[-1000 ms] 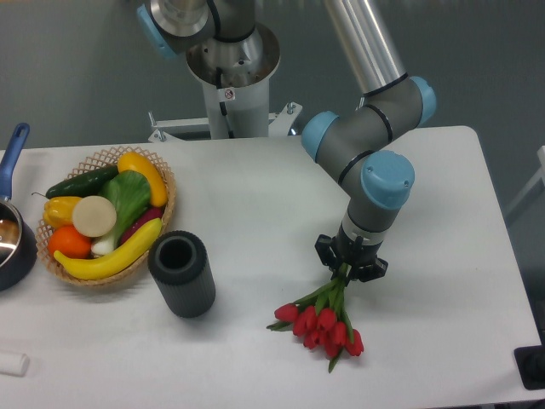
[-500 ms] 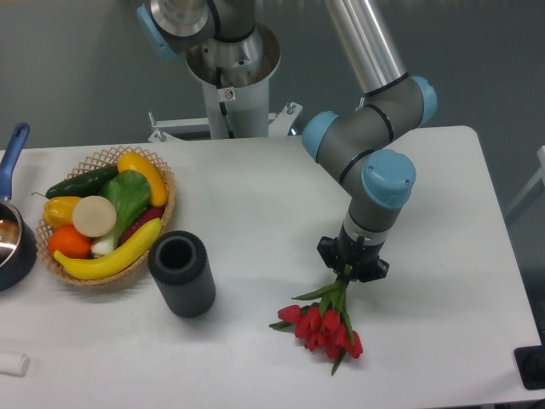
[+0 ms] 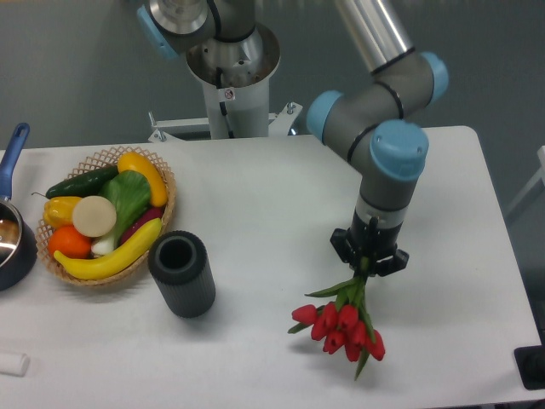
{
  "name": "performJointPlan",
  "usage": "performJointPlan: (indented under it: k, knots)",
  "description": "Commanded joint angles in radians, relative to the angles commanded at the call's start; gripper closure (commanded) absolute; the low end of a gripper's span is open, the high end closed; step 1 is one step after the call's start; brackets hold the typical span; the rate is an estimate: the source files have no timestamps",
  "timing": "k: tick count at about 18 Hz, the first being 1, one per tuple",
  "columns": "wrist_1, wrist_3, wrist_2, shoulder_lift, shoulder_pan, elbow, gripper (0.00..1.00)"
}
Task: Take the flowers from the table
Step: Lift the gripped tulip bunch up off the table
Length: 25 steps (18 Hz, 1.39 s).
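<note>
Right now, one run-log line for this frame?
phase: lift | gripper: shut on flowers at stems | blooms hang down over table | contact with table: cannot tell

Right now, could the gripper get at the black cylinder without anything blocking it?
Probably not yet: the gripper is shut on the flowers. Otherwise, bare table separates it from the black cylinder.

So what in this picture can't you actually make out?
- Whether the blooms touch the table: a single view from above cannot settle it.
- Blue pot: cut off by the left edge.
- Black object and white object: cut off by the edges, unidentifiable.
- Dark cylinder: its inside is in shadow.
</note>
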State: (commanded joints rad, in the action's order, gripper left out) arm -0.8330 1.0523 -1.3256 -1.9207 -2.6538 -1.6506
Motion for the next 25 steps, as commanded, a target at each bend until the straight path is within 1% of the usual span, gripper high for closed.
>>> performJointPlan:
  k: [2,5,7,9,11,13,15,25]
  knots:
    - [0.000,-0.003,0.075,0.054,-0.021,-0.002,0.82]
    - [0.000,-0.047,0.199,0.115,-0.054,-0.003,0.82]
    - [0.000,-0.054,0.271,0.152,-0.064,-0.008,0.82]
    - [0.000,-0.067,0.319,0.198,-0.087,-0.032,0.82]
    - [-0.002,-0.080,0.397,0.247,-0.127,-0.043,0.82]
    - [0.000,-0.123,0.500,0.279,-0.182,-0.057,0.82]
    - [0.000,-0.129,0.548,0.288,-0.219,-0.058,0.82]
    - [0.000,-0.124,0.559,0.285,-0.227,-0.061,0.82]
